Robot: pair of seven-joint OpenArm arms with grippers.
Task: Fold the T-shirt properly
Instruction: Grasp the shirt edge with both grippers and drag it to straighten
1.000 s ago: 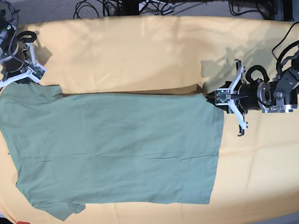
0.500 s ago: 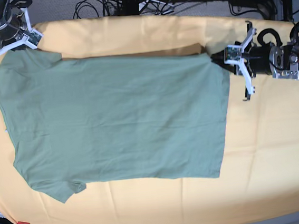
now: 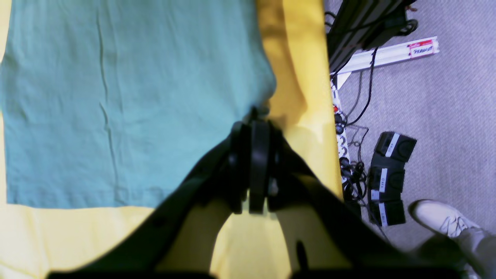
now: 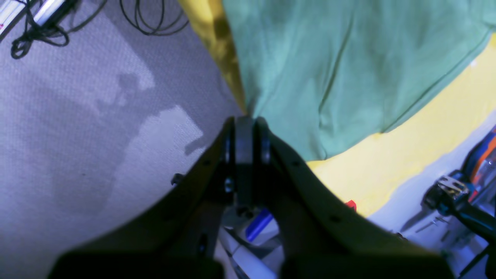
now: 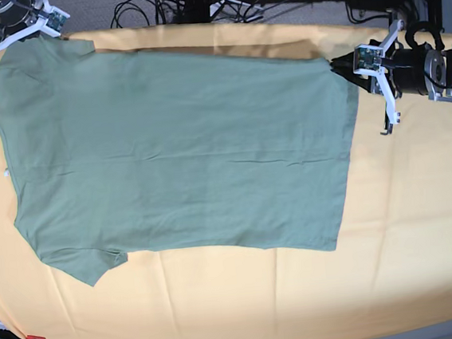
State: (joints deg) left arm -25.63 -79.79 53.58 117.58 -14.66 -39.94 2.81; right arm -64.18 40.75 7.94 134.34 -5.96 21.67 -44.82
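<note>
T-shirt (image 5: 177,158) was held up by its two far corners over the yellow-covered bench (image 5: 409,240), far edge at the bench's far side. Left pincer (image 5: 343,66) was pressed shut, pinching the far-right hem corner; right pincer (image 5: 21,33) was shut on the far-left shoulder corner. Risk, as a guess: both corners were held up near the bench's far rim, so uneven pull could slip thin cloth from a pinch or skew and wrinkle the shirt.
</note>
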